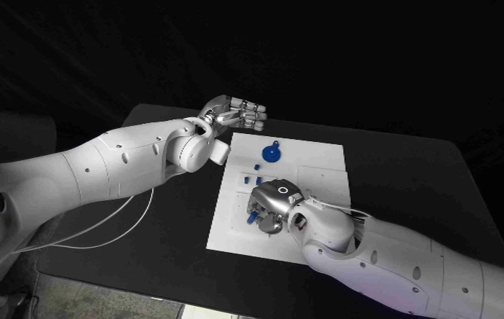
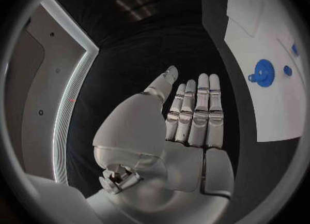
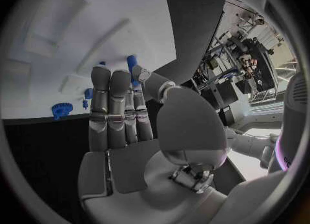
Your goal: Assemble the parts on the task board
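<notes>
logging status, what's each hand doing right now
Left hand: open, holds nothing, off the task board.
Right hand: over the board; it holds a blue peg.

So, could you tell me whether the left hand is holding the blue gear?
No, the left hand holds nothing; the blue gear lies apart on the task board.

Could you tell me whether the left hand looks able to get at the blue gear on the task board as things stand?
Probably yes: the left hand is open beside the board's far corner, with nothing between it and the blue gear.
</notes>
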`<action>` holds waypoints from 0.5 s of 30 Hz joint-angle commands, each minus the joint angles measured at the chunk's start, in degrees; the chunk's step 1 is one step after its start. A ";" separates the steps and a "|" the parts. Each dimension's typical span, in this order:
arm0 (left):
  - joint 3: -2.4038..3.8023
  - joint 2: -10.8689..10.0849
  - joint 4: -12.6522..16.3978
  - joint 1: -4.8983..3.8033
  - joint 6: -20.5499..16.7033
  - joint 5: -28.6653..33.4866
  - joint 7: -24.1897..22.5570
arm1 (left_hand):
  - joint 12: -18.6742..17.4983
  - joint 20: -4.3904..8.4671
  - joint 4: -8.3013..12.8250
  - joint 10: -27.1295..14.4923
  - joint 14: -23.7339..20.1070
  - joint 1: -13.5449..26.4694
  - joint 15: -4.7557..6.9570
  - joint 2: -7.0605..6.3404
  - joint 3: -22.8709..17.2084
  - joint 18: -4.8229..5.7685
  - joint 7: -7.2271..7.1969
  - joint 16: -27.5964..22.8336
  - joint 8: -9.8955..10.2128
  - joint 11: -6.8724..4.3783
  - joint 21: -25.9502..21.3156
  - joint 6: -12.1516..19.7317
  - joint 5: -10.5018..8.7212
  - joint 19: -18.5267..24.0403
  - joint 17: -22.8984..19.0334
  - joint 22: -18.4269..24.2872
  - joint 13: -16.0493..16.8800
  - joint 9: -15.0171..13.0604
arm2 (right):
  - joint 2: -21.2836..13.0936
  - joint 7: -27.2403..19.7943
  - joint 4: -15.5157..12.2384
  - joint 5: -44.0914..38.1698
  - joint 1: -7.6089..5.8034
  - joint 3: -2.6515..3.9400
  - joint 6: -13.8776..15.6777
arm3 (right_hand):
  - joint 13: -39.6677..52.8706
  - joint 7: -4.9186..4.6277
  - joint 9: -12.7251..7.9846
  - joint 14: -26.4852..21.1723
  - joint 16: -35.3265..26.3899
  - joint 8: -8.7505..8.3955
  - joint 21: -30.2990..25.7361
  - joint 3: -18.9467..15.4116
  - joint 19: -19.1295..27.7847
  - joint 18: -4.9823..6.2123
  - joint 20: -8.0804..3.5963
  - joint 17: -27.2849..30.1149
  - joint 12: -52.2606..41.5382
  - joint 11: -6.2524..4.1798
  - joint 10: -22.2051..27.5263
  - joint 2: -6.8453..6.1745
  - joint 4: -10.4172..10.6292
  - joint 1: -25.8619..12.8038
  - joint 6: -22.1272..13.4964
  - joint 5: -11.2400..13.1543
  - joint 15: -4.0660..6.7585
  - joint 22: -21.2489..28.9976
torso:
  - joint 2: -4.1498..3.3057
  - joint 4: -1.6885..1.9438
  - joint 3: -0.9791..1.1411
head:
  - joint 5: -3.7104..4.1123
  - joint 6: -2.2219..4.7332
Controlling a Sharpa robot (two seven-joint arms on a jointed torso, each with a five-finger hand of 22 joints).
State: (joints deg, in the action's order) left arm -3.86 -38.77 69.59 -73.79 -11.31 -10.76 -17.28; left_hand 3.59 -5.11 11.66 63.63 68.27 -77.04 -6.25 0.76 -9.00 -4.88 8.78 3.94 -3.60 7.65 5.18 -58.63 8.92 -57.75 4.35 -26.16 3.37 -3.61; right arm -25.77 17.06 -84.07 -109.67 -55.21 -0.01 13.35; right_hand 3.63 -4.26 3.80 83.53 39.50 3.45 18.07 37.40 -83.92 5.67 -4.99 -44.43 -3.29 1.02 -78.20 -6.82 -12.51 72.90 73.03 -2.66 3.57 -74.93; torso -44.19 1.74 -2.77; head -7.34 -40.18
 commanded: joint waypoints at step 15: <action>0.04 0.18 0.08 -0.04 0.82 0.31 -0.29 | -0.05 -0.01 -0.23 -0.25 -0.49 0.13 0.02 -0.01 0.03 0.71 -0.17 -0.16 -0.05 -0.06 0.39 0.42 -0.26 -0.21 0.10 0.04 -0.02 -0.03 | 0.94 0.32 0.83 -1.38 0.24 -1.16 -3.72 | 0.04 -0.17 0.31 0.12 -0.14 0.22 0.04 -0.25 -0.89 0.70 -0.24 -0.10 -0.15 0.13 -0.25 0.71 -0.37 -0.08 0.32 -0.26 0.37 -1.99 | 0.02 0.11 -0.05 | 0.00 -0.13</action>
State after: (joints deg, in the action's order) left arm -3.87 -38.72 69.59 -73.79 -11.27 -10.75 -17.22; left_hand 3.58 -5.11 11.66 63.63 68.27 -77.04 -6.25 0.76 -9.00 -4.88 8.78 3.94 -3.60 7.65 5.17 -58.63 8.92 -57.74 4.39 -26.17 3.36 -3.61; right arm -24.95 17.15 -83.47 -110.08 -55.22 -0.90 11.96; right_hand 3.63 -4.35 3.80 83.54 39.50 3.38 18.07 37.31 -83.92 5.60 -4.99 -44.47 -3.29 1.03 -78.20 -6.69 -12.59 72.77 72.95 -2.65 3.56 -74.92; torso -44.18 1.84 -2.81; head -7.32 -40.33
